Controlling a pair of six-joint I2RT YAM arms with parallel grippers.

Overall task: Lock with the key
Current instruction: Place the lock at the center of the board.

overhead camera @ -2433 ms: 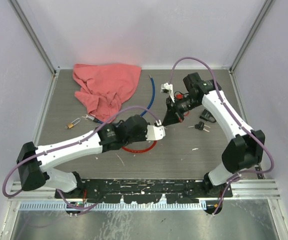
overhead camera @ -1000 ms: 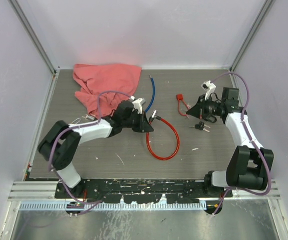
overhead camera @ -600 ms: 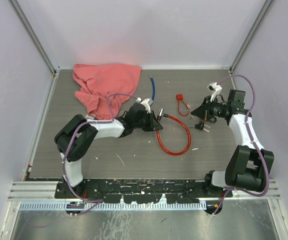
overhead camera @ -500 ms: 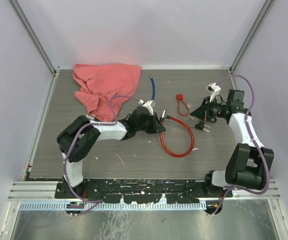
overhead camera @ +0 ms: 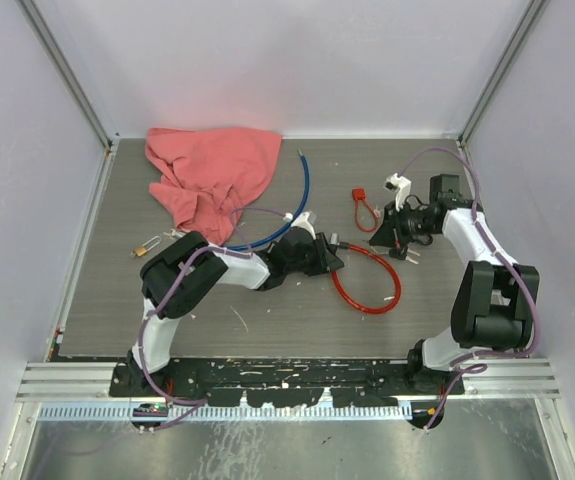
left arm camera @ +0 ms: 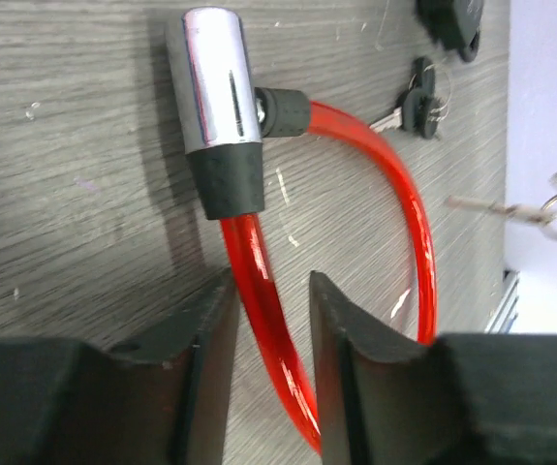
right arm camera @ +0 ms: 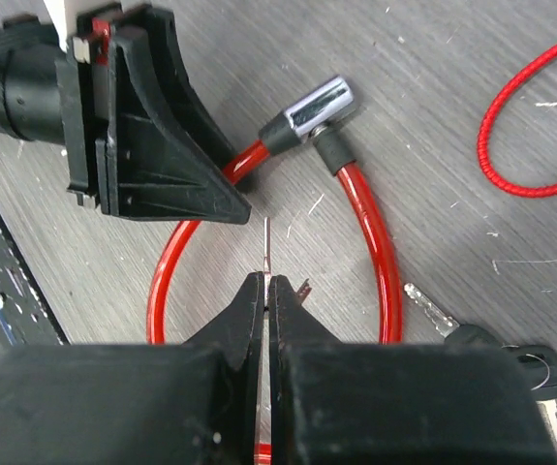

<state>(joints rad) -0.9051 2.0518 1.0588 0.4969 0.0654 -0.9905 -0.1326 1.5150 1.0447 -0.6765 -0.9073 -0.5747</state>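
A red cable lock [overhead camera: 367,283] lies as a closed loop on the table, its chrome cylinder [left arm camera: 215,87] capping both cable ends. My left gripper [left arm camera: 270,291] sits low just below the cylinder. Its fingers straddle the red cable [left arm camera: 259,262] with a small gap on either side, so it is open. My right gripper [right arm camera: 265,281] hovers above the loop, shut on the key [right arm camera: 266,242], whose thin blade sticks out past the fingertips towards the left fingers [right arm camera: 171,165]. The left wrist view catches that key [left arm camera: 496,205] in the air at right.
Spare black-headed keys [overhead camera: 404,252] lie right of the loop. A thin red cord with a tag [overhead camera: 362,205], a blue cable [overhead camera: 302,190] and a pink cloth [overhead camera: 212,170] lie further back. A small brass padlock [overhead camera: 147,247] sits at left.
The left gripper has dragged the cable lock rightwards across the table and has now loosened its jaws around the cable. The right gripper has come rightwards, over the loop.
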